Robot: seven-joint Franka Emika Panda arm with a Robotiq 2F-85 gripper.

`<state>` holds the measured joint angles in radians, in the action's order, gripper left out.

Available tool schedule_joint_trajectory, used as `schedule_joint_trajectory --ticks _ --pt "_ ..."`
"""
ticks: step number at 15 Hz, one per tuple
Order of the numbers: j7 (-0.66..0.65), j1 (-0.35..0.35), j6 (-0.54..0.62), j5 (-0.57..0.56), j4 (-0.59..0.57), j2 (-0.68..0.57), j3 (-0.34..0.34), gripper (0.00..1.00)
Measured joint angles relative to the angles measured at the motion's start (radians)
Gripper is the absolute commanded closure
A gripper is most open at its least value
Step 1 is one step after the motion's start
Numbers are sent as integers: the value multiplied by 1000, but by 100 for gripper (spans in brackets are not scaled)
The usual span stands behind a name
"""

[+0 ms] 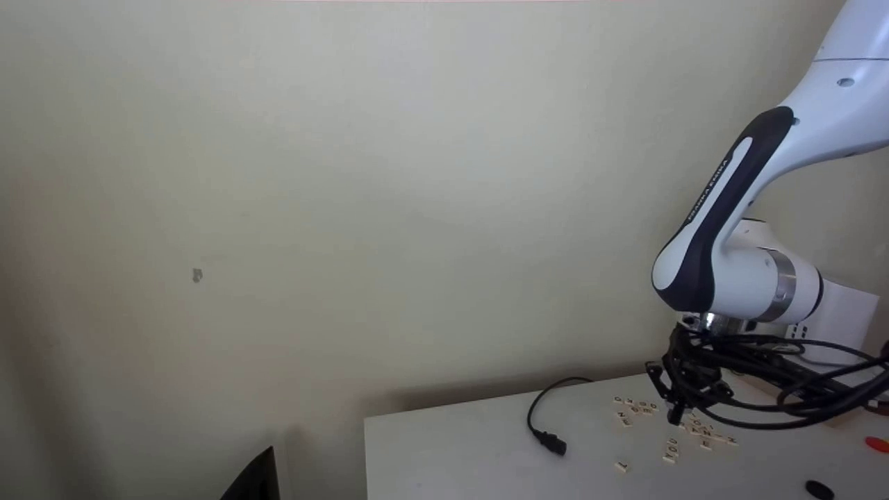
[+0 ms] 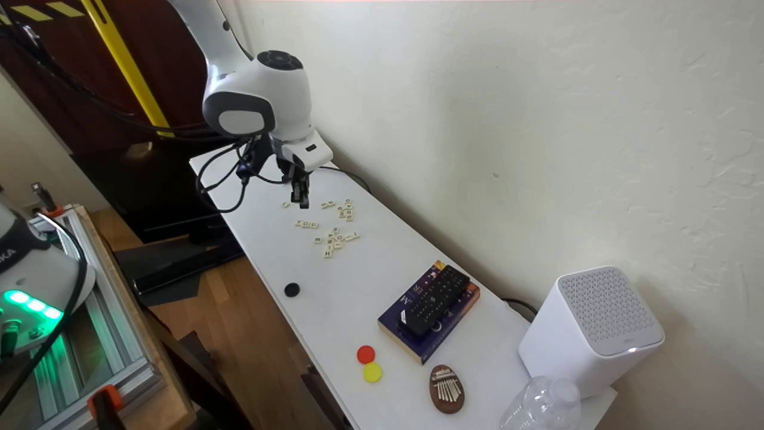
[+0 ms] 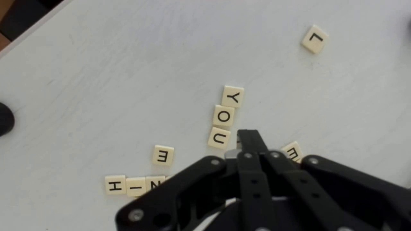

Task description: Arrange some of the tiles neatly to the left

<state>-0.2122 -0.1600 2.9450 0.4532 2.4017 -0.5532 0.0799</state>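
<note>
The gripper (image 2: 300, 202) is clenched over the table (image 2: 334, 286), nothing visible in its grip, perhaps so it can nudge rather than pinch. In the wrist view the tiles (image 3: 163, 155) lie near it: the YOU tiles (image 3: 223, 115) nearly line up, seemingly to spell the word, while the gripper covers the end of the HIN row (image 3: 136, 186). A sliver beside its tip is unreadable; a black disc (image 3: 4, 119) is cut off.

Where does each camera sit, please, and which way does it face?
An exterior view: seemingly beside the table, facing the wall; arm at right.
An exterior view: high, looking down along the table; arm and, apparently, its base at left.
Wrist view: over the tiles, facing down; gripper fingers show.
Both exterior views share arm, table, tiles.
</note>
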Motion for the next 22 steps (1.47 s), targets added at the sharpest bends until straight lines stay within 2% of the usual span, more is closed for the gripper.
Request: schedule_joint_trajectory --ticks 4,9,10,11,13,21,22 --pt "137 -25 19 -23 24 17 32 100" --pt "248 -64 18 -68 57 45 58 100" --pt "262 -69 17 -79 62 49 58 83" --pt "274 -73 13 -90 67 54 57 72" --pt "286 -76 -2 -114 78 66 54 60" --pt "296 -56 -62 -207 98 109 3 4" --pt "296 -48 -67 -223 100 115 -8 1"
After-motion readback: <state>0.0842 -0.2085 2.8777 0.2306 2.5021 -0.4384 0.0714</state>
